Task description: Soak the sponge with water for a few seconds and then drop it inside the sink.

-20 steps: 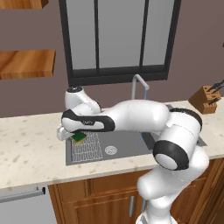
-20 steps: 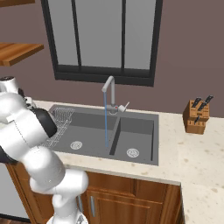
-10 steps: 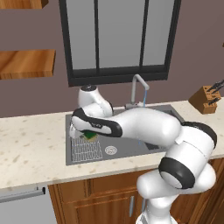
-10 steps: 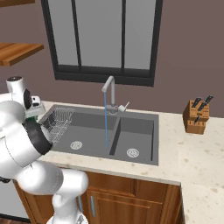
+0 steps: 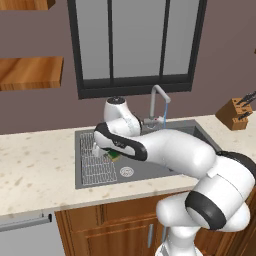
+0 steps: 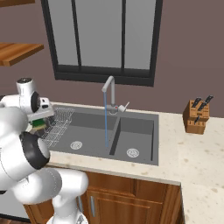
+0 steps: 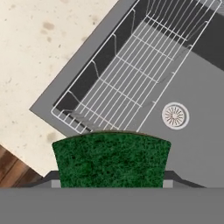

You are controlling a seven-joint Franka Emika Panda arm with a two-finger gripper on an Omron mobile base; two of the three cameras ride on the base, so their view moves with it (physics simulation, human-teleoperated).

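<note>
The sponge (image 7: 111, 159), dark green on top over a yellow base (image 5: 114, 155), is held in my gripper (image 5: 111, 152), which is shut on it. It hangs above the wire rack (image 7: 127, 83) at the left end of the sink (image 5: 82, 184). In the right base view the sponge (image 6: 38, 124) sits under the gripper (image 6: 42, 118), well left of the water (image 6: 105, 120). The water falls as a thin blue stream from the faucet (image 6: 109, 87) into the left basin, close to the divider. Sponge and stream are apart.
Round silver drains (image 6: 76, 145) (image 6: 132, 152) lie in the two basins. A knife block (image 6: 196, 116) stands on the speckled counter (image 5: 35, 170) to the right. A window is behind the faucet, and wooden shelves (image 5: 30, 72) hang on the left wall.
The arm has swung to the right with the sponge, from over the sink's left edge to above the wire rack. The water keeps running.
</note>
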